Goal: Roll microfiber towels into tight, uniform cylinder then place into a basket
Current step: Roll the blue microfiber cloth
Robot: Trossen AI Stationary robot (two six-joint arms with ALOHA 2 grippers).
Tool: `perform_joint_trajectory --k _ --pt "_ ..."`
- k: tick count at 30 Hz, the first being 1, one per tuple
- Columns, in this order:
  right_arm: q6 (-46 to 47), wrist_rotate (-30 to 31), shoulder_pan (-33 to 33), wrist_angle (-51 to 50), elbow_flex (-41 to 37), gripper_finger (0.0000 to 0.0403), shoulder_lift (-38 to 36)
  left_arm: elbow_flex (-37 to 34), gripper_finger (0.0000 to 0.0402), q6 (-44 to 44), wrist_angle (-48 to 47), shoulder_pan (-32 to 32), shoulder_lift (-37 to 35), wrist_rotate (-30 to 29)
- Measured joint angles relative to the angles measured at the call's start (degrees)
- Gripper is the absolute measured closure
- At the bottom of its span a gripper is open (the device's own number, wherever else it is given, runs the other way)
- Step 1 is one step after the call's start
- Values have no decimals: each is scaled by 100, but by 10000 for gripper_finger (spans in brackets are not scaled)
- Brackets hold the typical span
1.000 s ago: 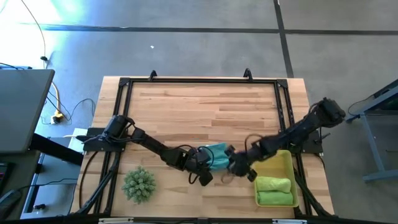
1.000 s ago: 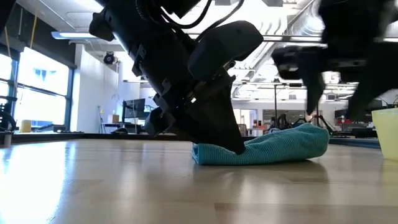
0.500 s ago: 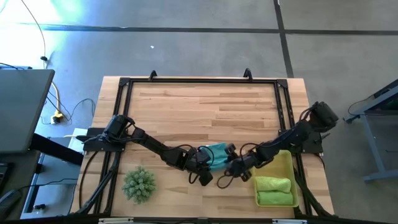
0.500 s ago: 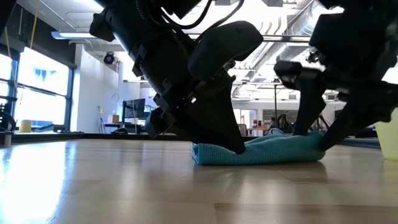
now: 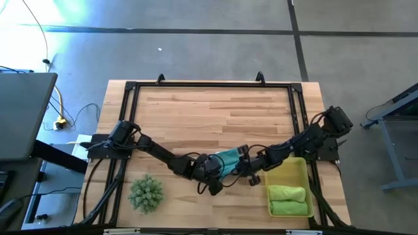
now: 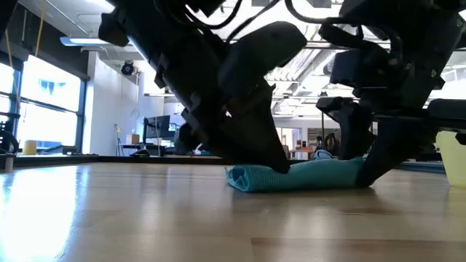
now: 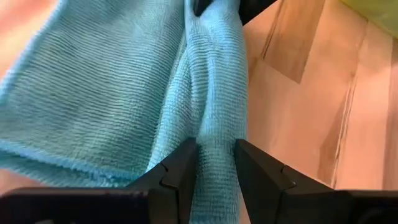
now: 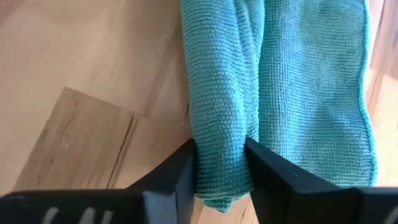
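Note:
The teal towel lies partly rolled on the table, near its centre, a little toward the front. It also shows in the low view. My left gripper is shut on the roll's left end, and shows in the high view too. My right gripper is shut on the roll's right end, and shows in the high view too. The yellow basket stands at the front right. The pale yellow-green towel and the bright green towel lie in it, rolled. My left gripper pinches the teal towel's rolled fold between its two fingers, at the roll's left end. The fingers slant down from the table's left and lie across the roll. The towel rests on the table. My right gripper pinches the same rolled fold between its two fingers, at the roll's right end. The fingers slant down from the table's right and lie across the roll. The unrolled flap lies flat beside it on the table.
A spiky green plant-like ball sits at the front left. A black frame runs around the table's edge. Bare wood lies across the table's far half.
My right gripper has come down and toward the table's left onto the teal towel's right end, and its fingers have drawn together on the roll. The towel's right end, which bulged up before, now lies lower and flatter.

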Motion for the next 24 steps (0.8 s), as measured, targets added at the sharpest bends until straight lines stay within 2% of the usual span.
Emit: perform_joint_trajectory --k 7,11,19,21,24 --pt "422 -93 -43 -160 -4 353 -10 9 298 672 -63 -96 -280 -99" --pt "455 -207 -52 -212 -4 390 -14 76 298 1271 -101 -230 -282 -354" --pt "952 -1577 -526 -255 -15 397 -14 99 298 3769 -15 -678 -292 -1575" --pt "1090 -1895 -678 -243 -17 397 -11 101 297 4115 27 -737 -255 -1743" --pt "1371 -2414 -906 -212 -26 397 -3 112 294 4190 145 -745 -157 -1753"
